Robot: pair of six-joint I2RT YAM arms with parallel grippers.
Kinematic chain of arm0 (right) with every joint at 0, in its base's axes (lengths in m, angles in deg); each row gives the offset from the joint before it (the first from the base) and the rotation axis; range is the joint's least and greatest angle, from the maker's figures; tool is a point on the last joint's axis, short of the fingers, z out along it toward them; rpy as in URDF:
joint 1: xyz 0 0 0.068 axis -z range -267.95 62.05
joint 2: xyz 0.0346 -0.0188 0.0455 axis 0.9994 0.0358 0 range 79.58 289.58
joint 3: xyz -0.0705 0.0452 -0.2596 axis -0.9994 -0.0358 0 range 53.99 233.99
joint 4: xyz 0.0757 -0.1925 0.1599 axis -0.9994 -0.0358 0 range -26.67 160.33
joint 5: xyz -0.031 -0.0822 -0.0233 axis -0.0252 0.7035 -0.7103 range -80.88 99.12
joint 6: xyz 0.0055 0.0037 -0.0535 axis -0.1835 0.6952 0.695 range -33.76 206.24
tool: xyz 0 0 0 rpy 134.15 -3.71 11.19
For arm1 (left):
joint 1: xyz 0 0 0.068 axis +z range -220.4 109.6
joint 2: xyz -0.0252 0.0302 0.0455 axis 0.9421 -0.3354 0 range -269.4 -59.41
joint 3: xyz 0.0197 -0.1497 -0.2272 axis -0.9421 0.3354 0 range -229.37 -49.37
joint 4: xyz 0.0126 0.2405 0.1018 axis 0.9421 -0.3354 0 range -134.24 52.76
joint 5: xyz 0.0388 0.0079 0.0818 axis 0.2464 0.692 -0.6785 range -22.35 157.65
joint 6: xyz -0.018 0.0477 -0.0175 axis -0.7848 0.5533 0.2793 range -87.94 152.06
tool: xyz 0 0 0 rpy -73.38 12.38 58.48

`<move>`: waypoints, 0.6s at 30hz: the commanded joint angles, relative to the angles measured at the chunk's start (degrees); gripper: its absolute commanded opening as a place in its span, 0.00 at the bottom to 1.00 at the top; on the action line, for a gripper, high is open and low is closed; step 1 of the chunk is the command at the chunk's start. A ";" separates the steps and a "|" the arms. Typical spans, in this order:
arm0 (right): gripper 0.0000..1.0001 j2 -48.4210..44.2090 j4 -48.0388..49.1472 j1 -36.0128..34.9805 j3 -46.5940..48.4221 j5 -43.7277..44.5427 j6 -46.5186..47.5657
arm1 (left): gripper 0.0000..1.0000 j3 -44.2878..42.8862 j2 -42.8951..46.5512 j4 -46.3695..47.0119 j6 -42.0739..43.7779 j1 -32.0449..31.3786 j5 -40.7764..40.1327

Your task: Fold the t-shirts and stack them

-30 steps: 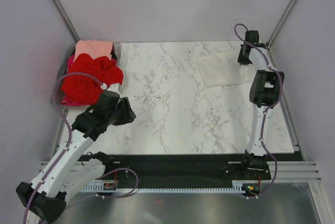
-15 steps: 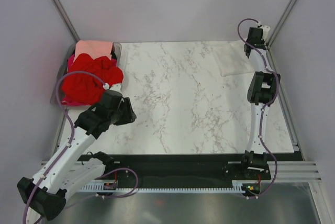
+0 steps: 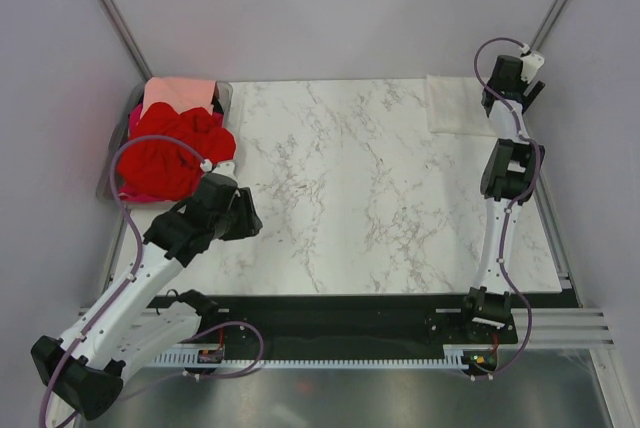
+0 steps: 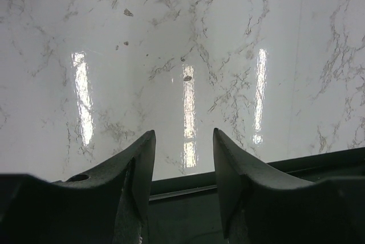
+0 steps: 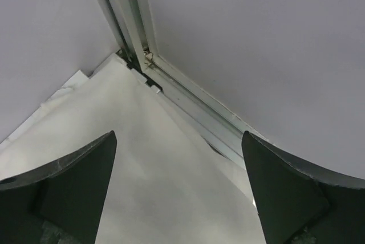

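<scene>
At the near left, the left arm reached over the white, grey-veined marble table (image 3: 380,208). Its black two-fingered left claw (image 4: 183,132) hung well above the bare surface close to the near edge. Its fingers stood partly apart, with nothing between them and only glossy marble showing through the gap. It held nothing.

Just beyond that claw, at the left edge of the table, lay a crumpled heap of bright red cloth t-shirts (image 3: 165,158). They were piled loosely and unfolded in a clear plastic bin (image 3: 226,98). A salmon-pink cloth t-shirt (image 3: 180,96) lay on the far side of that heap, flatter than the red ones and touching them. The middle of the table, between the bin and the right side, carried no cloth.

In the far right corner lay a cream-white cloth t-shirt (image 3: 455,106), folded into a flat rectangle, well apart from the red heap. Its far edge ran close to the silver metal frame post (image 5: 131,21), where the grey walls met. The right arm stretched up along the right edge of the table. The black right claw (image 5: 178,135) hovered over that folded shirt. Its fingers were spread as wide as they went, gripping nothing, with pale cloth visible below and between them.
</scene>
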 commanded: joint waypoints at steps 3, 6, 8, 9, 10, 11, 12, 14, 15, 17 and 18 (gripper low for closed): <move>0.98 -12.85 5.27 -1.26 -4.79 -4.70 -4.06 | 0.52 -0.73 0.46 0.00 -0.23 -0.39 -1.43; 0.98 -22.16 4.31 -3.27 -10.06 -3.04 -6.52 | 0.53 -1.07 0.54 -0.09 -0.23 -0.39 -1.87; 0.98 -30.86 2.74 -4.33 -17.43 -3.55 -9.16 | 0.53 -0.99 1.59 -0.18 -0.31 -0.39 -2.05; 0.98 -34.02 2.29 -4.95 -20.68 -7.56 -10.30 | 0.53 -0.99 2.04 -0.09 -0.31 -0.39 -2.48; 0.98 -40.58 2.03 -6.00 -28.28 -10.73 -11.44 | 0.53 -0.90 2.48 -0.09 -0.31 -0.30 -2.66; 0.98 -43.86 2.02 -6.53 -32.44 -14.86 -14.32 | 0.53 -0.90 2.83 -0.18 -0.49 -0.30 -2.58; 0.98 -47.12 1.94 -7.75 -36.58 -22.55 -15.92 | 0.53 -0.90 3.27 -0.09 -0.58 -0.30 -2.75; 0.98 -56.26 1.93 -9.43 -48.71 -29.02 -17.77 | 0.53 -0.99 3.36 -0.09 -0.58 -0.30 -2.84; 0.98 -59.33 1.93 -11.96 -52.75 -30.09 -18.22 | 0.53 -1.08 3.53 -0.09 -0.49 -0.30 -2.84; 0.98 -68.65 2.37 -14.78 -64.79 -32.47 -17.78 | 0.53 -1.08 3.88 -0.09 -0.58 -0.30 -2.93; 0.98 -74.42 2.55 -16.19 -68.57 -33.87 -17.08 | 0.53 -0.99 4.41 -0.18 -0.58 -0.30 -2.93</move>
